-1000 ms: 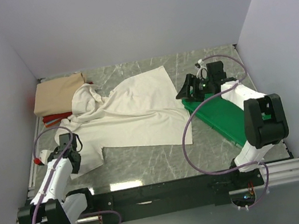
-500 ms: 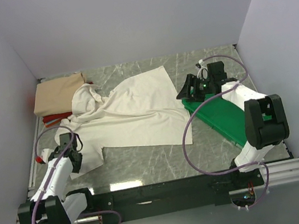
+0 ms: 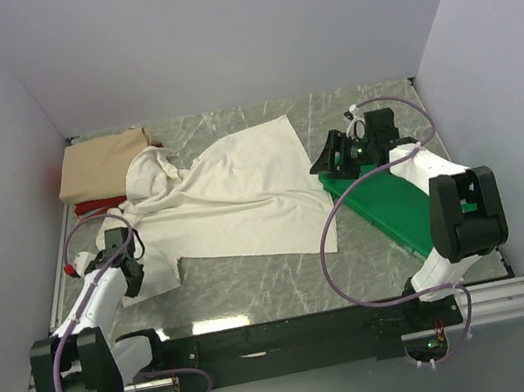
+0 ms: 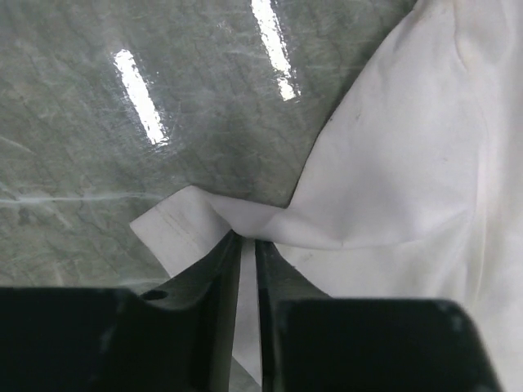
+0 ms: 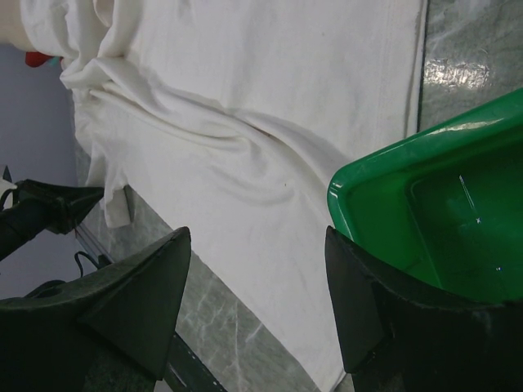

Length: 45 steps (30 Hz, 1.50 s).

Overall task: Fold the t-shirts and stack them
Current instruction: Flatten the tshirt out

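Observation:
The large cream t-shirt (image 3: pixel 232 196) lies crumpled and spread over the middle of the marble table. My left gripper (image 3: pixel 125 271) is shut on the shirt's near-left edge; the wrist view shows a thin fold of cream cloth (image 4: pixel 392 188) pinched between the jaws (image 4: pixel 248 245). The tan t-shirt (image 3: pixel 99 166) lies folded at the back left on top of the red t-shirt (image 3: pixel 99 204), of which only an edge shows. My right gripper (image 3: pixel 329 159) is open and empty above the green tray's far end, just right of the cream shirt (image 5: pixel 245 106).
A green plastic tray (image 3: pixel 385 203) lies diagonally on the right side, its rim under my right gripper (image 5: pixel 384 175). Grey walls close in the left, back and right. Bare marble (image 3: pixel 278 285) runs along the near edge, in front of the shirt.
My left gripper has closed on the shirt's edge and has barely moved. The right arm has not moved.

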Motion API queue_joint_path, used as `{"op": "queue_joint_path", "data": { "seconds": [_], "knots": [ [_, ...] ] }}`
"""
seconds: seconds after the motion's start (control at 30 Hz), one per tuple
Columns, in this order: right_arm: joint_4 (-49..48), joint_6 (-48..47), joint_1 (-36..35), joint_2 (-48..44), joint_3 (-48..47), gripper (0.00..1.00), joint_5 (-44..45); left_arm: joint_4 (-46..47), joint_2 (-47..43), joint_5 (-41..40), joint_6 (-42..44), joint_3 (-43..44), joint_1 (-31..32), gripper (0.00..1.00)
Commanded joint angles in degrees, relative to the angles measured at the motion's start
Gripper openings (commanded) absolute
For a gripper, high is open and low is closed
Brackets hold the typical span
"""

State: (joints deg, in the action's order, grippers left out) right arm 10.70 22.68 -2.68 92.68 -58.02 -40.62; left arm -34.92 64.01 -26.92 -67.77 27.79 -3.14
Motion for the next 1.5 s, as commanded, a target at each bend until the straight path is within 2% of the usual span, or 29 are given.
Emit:
{"op": "queue_joint_path", "data": {
  "seconds": [0.0, 0.13, 0.17, 0.33, 0.47, 0.6, 0.83, 1.0, 1.17, 1.47],
  "knots": [
    [-1.6, -0.1, 0.6, -2.8, 0.0, 0.73, -1.1, 0.9, 1.4, 4.6, 1.0, -1.6, 0.2, 0.16],
    [-1.5, -0.2, 0.5, -2.8, -0.1, 0.73, -0.9, 1.5, 1.2, 5.5, 1.7, -2.0, 0.2, 0.0],
    [-1.4, -0.2, 0.5, -2.8, 0.0, 0.73, -0.6, 1.9, 1.2, 5.8, 1.9, -2.0, 0.2, 0.0],
    [-0.6, -1.0, 0.5, -2.9, -0.2, 0.73, 0.3, 2.4, 0.2, 6.7, 2.9, -2.2, 0.2, 0.0],
    [0.0, -1.4, -1.1, -4.0, -0.3, 0.73, 1.9, 2.2, -5.5, 7.0, 2.8, -3.2, 0.2, 0.0],
    [2.1, -2.0, -5.2, -3.7, -2.0, 0.73, 6.2, 1.8, -12.7, 7.4, 2.9, -4.1, 0.1, 0.0],
    [7.1, -2.0, -13.7, -2.0, -6.1, 0.73, 16.5, 2.5, -19.2, 7.8, 3.6, -5.1, 0.2, 0.0],
    [8.1, -0.1, -15.2, -5.2, -2.3, 0.73, 20.7, 5.2, -19.9, 9.5, 5.4, -7.1, 0.4, 0.01],
    [12.9, -0.7, -15.6, -6.7, 1.8, 0.73, 29.9, 6.6, -17.4, 10.7, 7.1, -6.5, 0.6, 0.09],
    [15.1, -0.1, -19.8, -13.9, 11.3, 0.72, 35.8, 9.2, -18.6, 11.8, 9.6, -6.5, 0.7, 0.15]
  ]
}}
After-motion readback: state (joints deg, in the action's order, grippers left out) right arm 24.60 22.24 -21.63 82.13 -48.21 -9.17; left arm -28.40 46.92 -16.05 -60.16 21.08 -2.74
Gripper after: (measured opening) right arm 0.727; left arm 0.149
